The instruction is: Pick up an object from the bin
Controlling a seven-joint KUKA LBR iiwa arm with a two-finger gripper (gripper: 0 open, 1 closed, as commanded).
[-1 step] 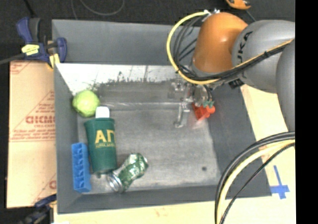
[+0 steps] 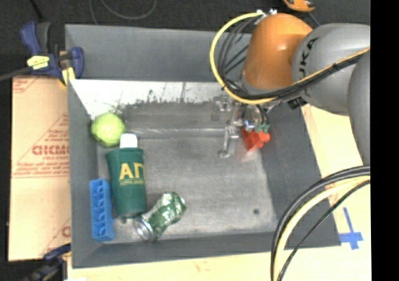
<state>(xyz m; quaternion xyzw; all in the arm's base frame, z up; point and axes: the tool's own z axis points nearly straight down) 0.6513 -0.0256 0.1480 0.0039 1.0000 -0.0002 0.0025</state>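
Note:
My gripper (image 2: 226, 147) hangs under the orange-covered wrist in the right half of the bin, toward the back. Directly to its right, touching or nearly touching it, is a small red thing with a green tip (image 2: 254, 139), shaped like a toy strawberry. Whether the gripper has hold of it is not visible. The bin floor below and left of the gripper is bare grey metal.
Along the left wall lie a yellow-green ball (image 2: 107, 129), a dark green sleeve with yellow letters around a white-capped bottle (image 2: 126, 180), a blue ridged block (image 2: 101, 209) and a crushed green can (image 2: 161, 214). The arm and its cables cover the bin's right back corner.

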